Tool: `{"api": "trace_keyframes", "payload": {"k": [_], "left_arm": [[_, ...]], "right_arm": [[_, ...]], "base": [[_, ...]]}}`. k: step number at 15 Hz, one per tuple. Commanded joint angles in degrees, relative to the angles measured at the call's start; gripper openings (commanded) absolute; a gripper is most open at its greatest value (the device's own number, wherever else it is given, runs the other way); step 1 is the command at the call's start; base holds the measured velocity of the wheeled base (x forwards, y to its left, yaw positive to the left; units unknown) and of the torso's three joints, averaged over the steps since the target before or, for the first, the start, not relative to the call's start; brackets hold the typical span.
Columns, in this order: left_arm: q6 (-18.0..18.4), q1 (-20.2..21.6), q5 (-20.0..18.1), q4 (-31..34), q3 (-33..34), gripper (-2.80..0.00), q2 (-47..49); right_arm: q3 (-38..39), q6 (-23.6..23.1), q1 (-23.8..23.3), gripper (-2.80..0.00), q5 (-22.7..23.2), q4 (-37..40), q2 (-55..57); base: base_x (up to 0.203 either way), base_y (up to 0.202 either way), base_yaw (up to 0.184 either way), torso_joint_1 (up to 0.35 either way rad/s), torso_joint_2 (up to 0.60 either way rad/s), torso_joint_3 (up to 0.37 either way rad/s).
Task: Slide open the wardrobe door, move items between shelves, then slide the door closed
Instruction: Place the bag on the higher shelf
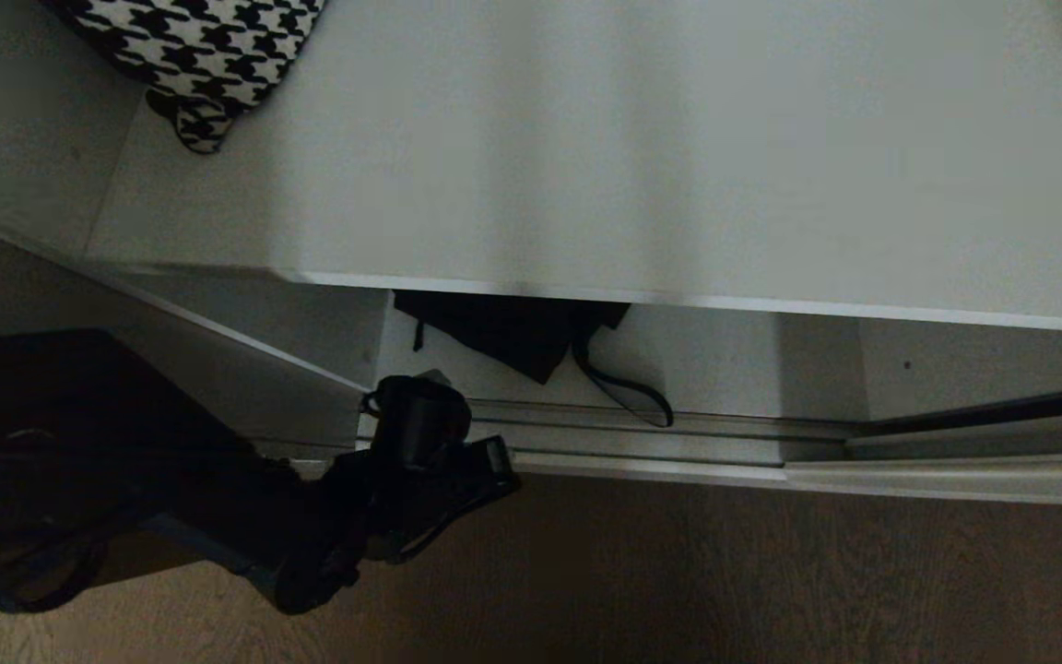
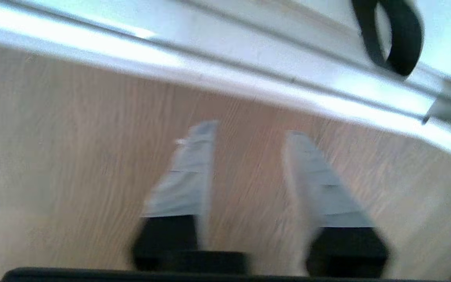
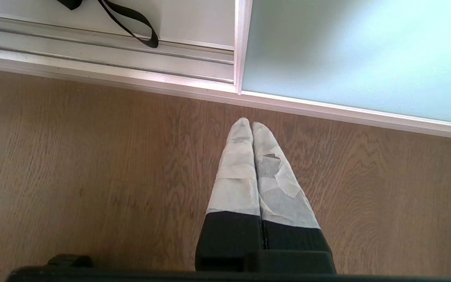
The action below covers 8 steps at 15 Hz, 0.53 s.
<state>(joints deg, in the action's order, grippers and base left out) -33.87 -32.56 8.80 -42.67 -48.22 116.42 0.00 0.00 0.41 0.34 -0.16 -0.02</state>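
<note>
Black floppy fabric bag (image 1: 517,337) lies on the wardrobe's lowest white-grey laminate shelf (image 1: 725,369), its webbing strap (image 1: 628,392) trailing onto the silver door track (image 1: 660,443). Left gripper (image 2: 249,133) hangs over the wood floor (image 3: 92,164), fingers spread and empty. Right gripper (image 3: 252,123) has fingers pressed together beside the frosted blue-green glass sliding door (image 3: 347,51).

Your way into the lower compartment is open: the sliding door (image 3: 358,58) stands off to the right, its frame edge just right of the bag's strap (image 1: 628,397). The black bag (image 1: 517,332) sits at the left end of the lower shelf (image 1: 725,369), its strap spilling onto the silver floor track (image 1: 660,443). Bare board lies to its right. On the upper shelf (image 1: 586,166), only a houndstooth cushion (image 1: 194,55) occupies the far left corner
</note>
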Motion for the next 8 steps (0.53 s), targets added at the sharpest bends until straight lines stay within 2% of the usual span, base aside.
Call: {"api": "trace_keyframes", "payload": {"k": [1,8], "left_arm": [[-0.3,0.4,0.1,-4.5,-1.4,0.0,4.3],[-3.2,3.8,1.8,-9.2,-12.8,0.0,12.7]], "right_arm": [[0.0,0.0,0.0,-2.8,0.0,0.0,-0.1],[0.0,0.0,0.0,-2.8,0.0,0.0,-0.1]], "base": [[0.0,0.0,0.0,0.0,0.0,0.0],[0.0,0.0,0.0,0.0,0.0,0.0]]}}
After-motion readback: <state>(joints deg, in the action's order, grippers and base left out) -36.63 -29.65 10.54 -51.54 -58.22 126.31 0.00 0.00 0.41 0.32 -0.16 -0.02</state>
